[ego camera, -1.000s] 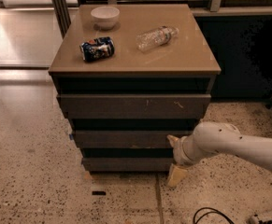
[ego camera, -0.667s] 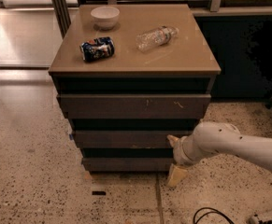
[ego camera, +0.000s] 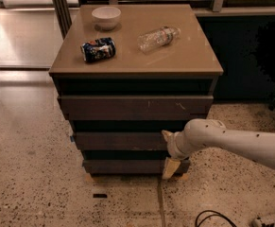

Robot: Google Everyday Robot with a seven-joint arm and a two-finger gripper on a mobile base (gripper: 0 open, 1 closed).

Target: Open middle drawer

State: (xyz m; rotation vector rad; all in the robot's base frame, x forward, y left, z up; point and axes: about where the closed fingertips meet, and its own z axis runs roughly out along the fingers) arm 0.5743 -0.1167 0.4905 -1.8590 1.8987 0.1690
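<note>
The middle drawer (ego camera: pixel 120 141) is the dark grey-brown flat front between the taller scratched top front (ego camera: pixel 134 107) and the narrow bottom front (ego camera: pixel 127 166) of the cabinet. Its inside does not show. My gripper (ego camera: pixel 167 151) is at the right end of the middle drawer, on the end of my white arm (ego camera: pixel 231 143), which comes in from the right. It is open and empty. One pale fingertip (ego camera: pixel 166 135) is at the drawer's right upper corner. The other fingertip (ego camera: pixel 170 168) hangs in front of the bottom drawer.
On the cabinet top (ego camera: pixel 189 56) lie a white bowl (ego camera: pixel 106 17), a blue can on its side (ego camera: pixel 98 49) and a clear plastic bottle on its side (ego camera: pixel 158 38). A black cable (ego camera: pixel 212 217) lies on the speckled floor at the lower right.
</note>
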